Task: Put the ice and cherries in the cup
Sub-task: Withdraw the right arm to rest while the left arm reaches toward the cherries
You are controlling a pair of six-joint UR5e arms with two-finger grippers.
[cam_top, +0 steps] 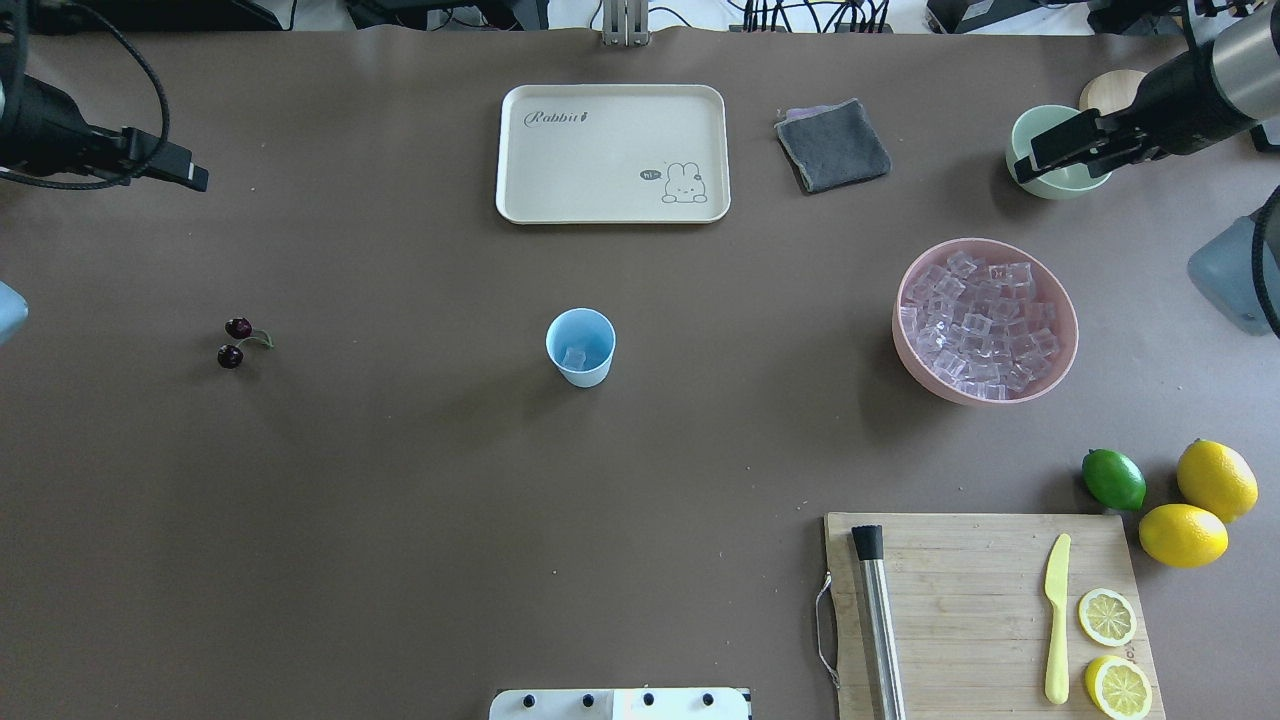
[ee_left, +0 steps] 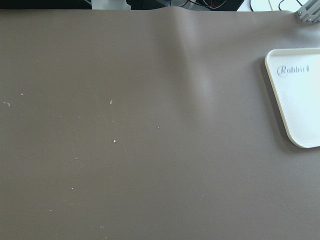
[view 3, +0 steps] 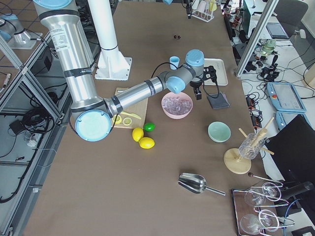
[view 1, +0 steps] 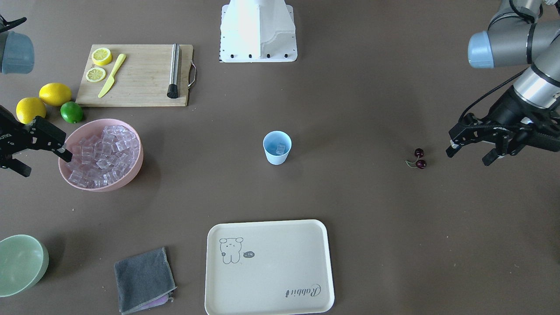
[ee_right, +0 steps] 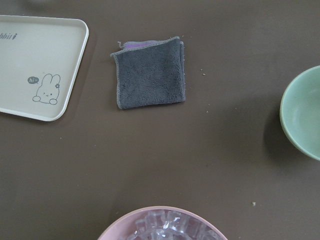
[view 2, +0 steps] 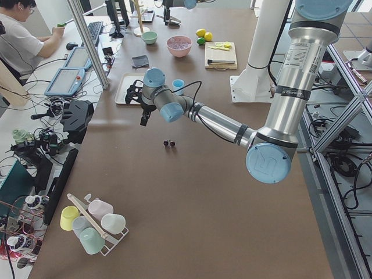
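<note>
The light-blue cup stands upright mid-table, also in the overhead view, with one clear ice cube inside. Many ice cubes fill the pink bowl. The two dark cherries lie on the table, also in the overhead view. My left gripper is open and empty, hovering just beside the cherries, apart from them. My right gripper is open and empty, beside the pink bowl's outer rim. The right wrist view shows the bowl's rim and ice at its bottom edge.
A cream tray, a grey cloth and a mint-green bowl lie on the operators' side. A cutting board with lemon slices, a yellow knife and a metal muddler, two lemons and a lime lie near the robot's base.
</note>
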